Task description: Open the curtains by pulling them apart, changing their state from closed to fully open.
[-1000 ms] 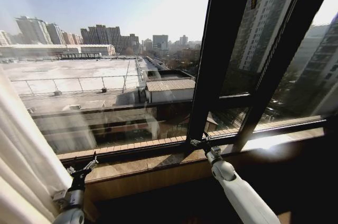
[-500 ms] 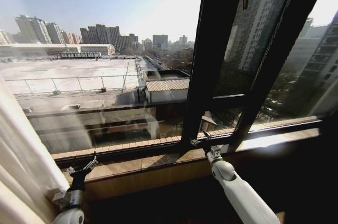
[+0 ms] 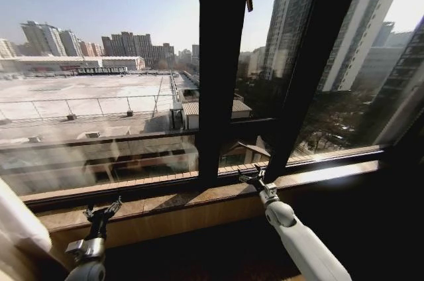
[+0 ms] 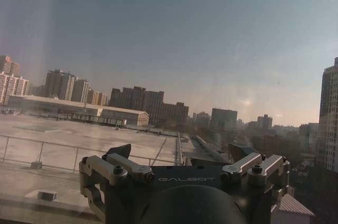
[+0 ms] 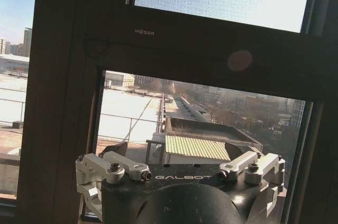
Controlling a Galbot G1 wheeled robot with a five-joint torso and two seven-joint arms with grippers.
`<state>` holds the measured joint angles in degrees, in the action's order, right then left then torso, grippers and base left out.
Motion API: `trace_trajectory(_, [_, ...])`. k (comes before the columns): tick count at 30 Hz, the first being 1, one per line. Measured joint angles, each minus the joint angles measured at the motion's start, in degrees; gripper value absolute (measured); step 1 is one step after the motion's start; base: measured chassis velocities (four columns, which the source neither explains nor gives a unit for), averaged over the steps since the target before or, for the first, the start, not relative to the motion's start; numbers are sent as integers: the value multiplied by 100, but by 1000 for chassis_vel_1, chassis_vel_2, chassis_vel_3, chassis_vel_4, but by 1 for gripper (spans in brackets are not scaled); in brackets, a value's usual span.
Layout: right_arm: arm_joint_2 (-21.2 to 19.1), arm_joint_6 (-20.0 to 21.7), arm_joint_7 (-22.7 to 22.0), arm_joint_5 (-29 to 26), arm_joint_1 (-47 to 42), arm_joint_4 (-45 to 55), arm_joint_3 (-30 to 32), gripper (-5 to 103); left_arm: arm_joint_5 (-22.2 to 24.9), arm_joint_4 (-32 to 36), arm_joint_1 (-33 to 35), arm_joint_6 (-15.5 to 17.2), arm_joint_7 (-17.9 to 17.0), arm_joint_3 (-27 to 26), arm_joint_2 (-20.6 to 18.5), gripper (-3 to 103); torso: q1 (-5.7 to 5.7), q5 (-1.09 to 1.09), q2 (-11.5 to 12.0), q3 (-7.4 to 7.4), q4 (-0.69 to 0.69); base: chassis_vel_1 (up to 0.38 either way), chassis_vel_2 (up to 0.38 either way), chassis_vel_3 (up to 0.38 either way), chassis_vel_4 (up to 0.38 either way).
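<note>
Curtain fabric, sheer white-to-cream with soft vertical pleats [image 3: 18, 224], sits bunched at your far lower left, beside the brown stone windowsill [image 3: 165, 203] and apart from both arms. Your left gripper [image 3: 101, 209] hangs low just right of that fabric, in front of the sill, its jaws spread and holding nothing; the left wrist view looks straight through the glass at rooftops. Further right, the dark vertical window frame post [image 3: 222, 62] divides the panes. Your right gripper [image 3: 252, 176] reaches up to the sill at the foot of the slanted dark frame bar [image 3: 311, 62], jaws spread and empty.
</note>
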<state>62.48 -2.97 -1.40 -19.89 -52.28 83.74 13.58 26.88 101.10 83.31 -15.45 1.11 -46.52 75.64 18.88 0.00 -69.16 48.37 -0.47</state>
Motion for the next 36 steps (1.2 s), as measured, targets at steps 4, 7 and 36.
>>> trace_trajectory(4, [0, 0, 0, 0, 0, 0, 0, 100, 0, 0, 0, 0, 2, 0, 0, 100, 0, 0, 0, 0, 0, -363, -357, 361, 356])
trace_trajectory(7, [0, 0, 0, 0, 0, 0, 0, 100, 0, 0, 0, 1, 3, 0, 0, 100, 0, -1, 0, 0, 1, -367, -365, 362, 365])
trace_trajectory(36, [0, 0, 0, 0, 0, 0, 0, 100, 1, -1, 0, 4, 6, 0, -1, 100, 0, -1, 0, 0, 0, -350, -355, 354, 350])
